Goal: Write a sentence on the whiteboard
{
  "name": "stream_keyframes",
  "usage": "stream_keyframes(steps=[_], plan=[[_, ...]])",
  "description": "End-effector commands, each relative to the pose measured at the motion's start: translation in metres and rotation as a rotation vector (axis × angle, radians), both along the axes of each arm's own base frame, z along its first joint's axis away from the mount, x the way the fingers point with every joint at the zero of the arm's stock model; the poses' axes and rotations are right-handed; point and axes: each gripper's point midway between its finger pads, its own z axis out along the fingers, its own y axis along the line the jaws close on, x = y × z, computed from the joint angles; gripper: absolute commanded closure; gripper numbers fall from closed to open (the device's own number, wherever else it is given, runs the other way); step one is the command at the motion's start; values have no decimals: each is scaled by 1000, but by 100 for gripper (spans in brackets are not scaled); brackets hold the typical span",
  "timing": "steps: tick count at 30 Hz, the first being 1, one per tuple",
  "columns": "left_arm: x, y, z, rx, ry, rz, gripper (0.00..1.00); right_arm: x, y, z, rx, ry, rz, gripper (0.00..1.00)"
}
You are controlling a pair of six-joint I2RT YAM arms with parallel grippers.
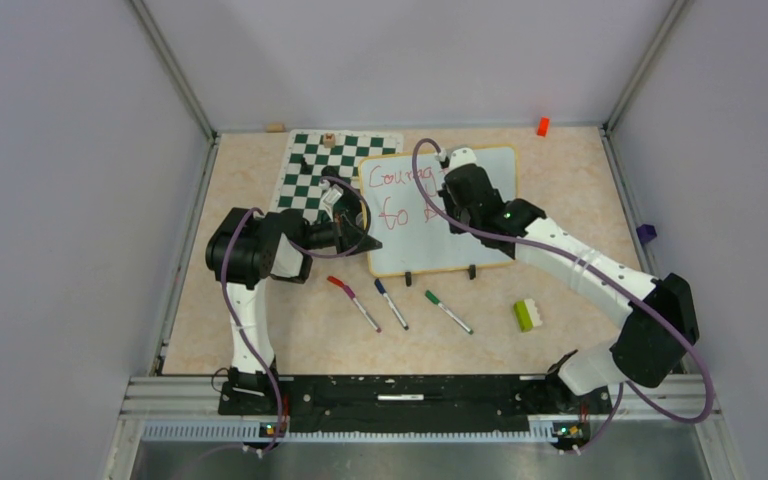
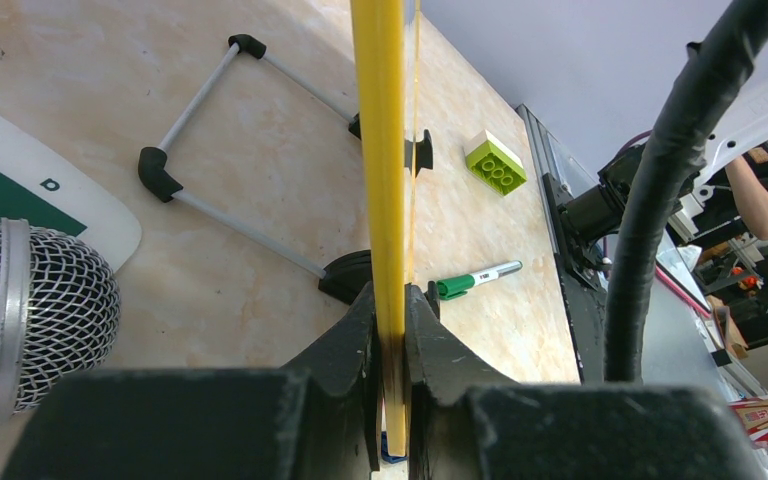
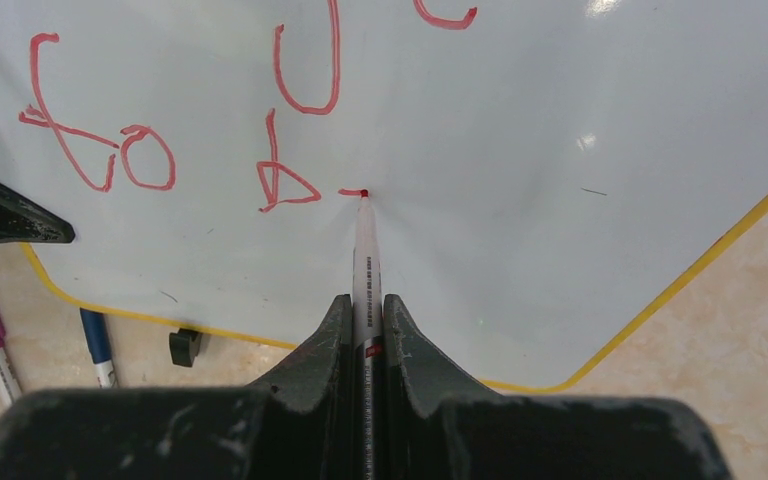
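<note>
The whiteboard [image 1: 430,247], white with a yellow rim, lies tilted at the table's middle. The sentence [image 1: 392,181] in red reads "Courag" with "to b" below; the right arm covers the rest. In the right wrist view the sentence [image 3: 145,158] shows "to", "b" and a short fresh stroke. My right gripper [image 3: 365,312] is shut on a red marker [image 3: 364,250], whose tip touches the whiteboard [image 3: 560,180]. It is over the board in the top view [image 1: 452,212]. My left gripper [image 2: 390,345] is shut on the whiteboard's yellow rim [image 2: 380,150], at the board's left edge [image 1: 368,243].
A green-and-white chess mat [image 1: 315,175] lies behind the board at left. Red-purple [image 1: 353,301], blue [image 1: 391,303] and green [image 1: 447,311] markers lie in front. A lime brick [image 1: 527,314] sits right of them. An orange block [image 1: 542,126] is at the back wall.
</note>
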Motion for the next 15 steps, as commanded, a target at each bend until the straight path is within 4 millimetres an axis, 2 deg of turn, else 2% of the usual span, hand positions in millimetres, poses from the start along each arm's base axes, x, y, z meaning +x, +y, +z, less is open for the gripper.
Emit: stream_keyframes(steps=[1, 7, 15], plan=[[0, 1, 16, -9, -177, -16, 100, 19, -7, 14, 7, -42, -45, 100], [0, 1, 16, -9, -177, -16, 100, 23, 2, 16, 25, -37, -23, 100], [0, 1, 15, -8, -173, -16, 100, 25, 2, 19, 24, -46, -26, 100]])
